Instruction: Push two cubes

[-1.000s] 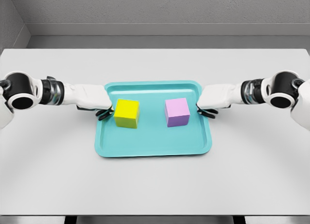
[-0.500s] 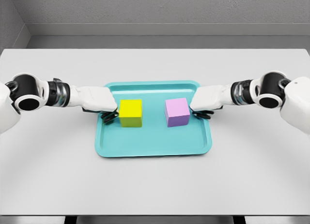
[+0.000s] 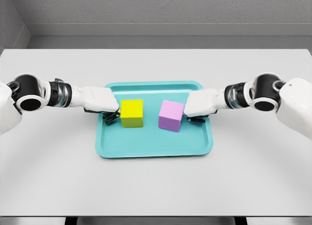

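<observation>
**Two cubes, one narrow gap**

The left hand (image 3: pixel 105 109) pressed its curled fingers against the yellow cube (image 3: pixel 132 113); the right hand (image 3: pixel 197 107) did likewise with the purple cube (image 3: pixel 171 116) — both cubes inside the teal tray (image 3: pixel 155 148), well apart from its rim. The purple cube sat skewed; I judged an off-centre shove might spin it away from the palm.

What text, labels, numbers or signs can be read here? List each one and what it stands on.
None. No words, numbers, brands or signs show anywhere in the head view.
The yellow cube has plain faces.
The purple cube has plain faces.
The teal tray is unmarked.
The left hand and right hand have bare white shells, and the grey table carries no print.
</observation>
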Robot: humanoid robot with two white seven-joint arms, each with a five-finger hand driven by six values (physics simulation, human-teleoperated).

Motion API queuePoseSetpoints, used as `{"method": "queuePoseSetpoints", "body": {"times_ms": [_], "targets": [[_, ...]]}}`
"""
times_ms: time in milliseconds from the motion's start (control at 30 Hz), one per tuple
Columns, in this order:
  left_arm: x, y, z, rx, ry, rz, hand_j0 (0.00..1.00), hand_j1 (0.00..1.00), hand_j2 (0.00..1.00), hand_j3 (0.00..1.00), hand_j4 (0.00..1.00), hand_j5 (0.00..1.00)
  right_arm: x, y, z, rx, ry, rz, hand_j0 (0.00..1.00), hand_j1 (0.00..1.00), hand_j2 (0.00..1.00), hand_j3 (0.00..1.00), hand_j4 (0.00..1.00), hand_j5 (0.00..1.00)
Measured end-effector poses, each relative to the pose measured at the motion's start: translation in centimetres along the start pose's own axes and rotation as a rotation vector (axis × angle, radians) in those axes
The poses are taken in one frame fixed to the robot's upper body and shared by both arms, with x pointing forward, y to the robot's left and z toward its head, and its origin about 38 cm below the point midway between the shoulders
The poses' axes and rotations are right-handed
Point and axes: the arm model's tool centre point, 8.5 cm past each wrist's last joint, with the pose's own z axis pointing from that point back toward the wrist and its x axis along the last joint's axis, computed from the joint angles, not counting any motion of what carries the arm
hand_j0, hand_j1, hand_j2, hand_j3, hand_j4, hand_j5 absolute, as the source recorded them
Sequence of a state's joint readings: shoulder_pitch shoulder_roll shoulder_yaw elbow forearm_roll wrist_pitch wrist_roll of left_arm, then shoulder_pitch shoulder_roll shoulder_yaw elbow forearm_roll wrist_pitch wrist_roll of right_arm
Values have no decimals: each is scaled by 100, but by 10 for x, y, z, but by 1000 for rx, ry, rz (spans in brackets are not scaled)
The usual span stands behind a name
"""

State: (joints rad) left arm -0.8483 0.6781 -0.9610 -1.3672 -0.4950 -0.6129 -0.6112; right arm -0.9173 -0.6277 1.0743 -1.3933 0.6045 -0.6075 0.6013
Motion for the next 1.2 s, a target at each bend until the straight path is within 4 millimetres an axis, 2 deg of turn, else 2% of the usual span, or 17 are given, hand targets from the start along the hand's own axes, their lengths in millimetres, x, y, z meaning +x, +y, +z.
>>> {"method": "queuePoseSetpoints", "body": {"times_ms": [167,633,667,800,867,967,1100,1200], "targets": [[-4,0,-4,0,5,15,15,15,15,15,15,15,6,-19,4,-38,-29,24,0,0,0,0,0,0],[-7,0,-2,1,10,22,15,15,15,15,15,15,10,-32,-1,-68,-50,31,0,0,0,0,0,0],[-7,0,-2,1,10,22,15,15,15,15,15,15,8,-31,2,-73,-43,23,0,0,0,0,0,0],[-7,0,-2,1,10,23,15,15,15,15,15,15,-15,-27,38,-111,46,-13,0,0,0,0,0,0],[-7,0,-2,1,10,22,15,15,15,15,15,15,-17,-14,44,-108,58,-42,0,0,0,0,0,0],[-7,0,-2,2,10,24,15,15,15,15,15,15,-5,15,44,-74,41,-81,0,0,0,0,0,0],[-7,0,0,3,10,28,15,15,15,15,15,15,13,17,60,-63,23,-33,0,0,0,0,0,0],[-8,1,3,6,12,30,15,15,15,15,15,15,18,16,61,-63,11,-21,0,0,0,0,0,0]]}}
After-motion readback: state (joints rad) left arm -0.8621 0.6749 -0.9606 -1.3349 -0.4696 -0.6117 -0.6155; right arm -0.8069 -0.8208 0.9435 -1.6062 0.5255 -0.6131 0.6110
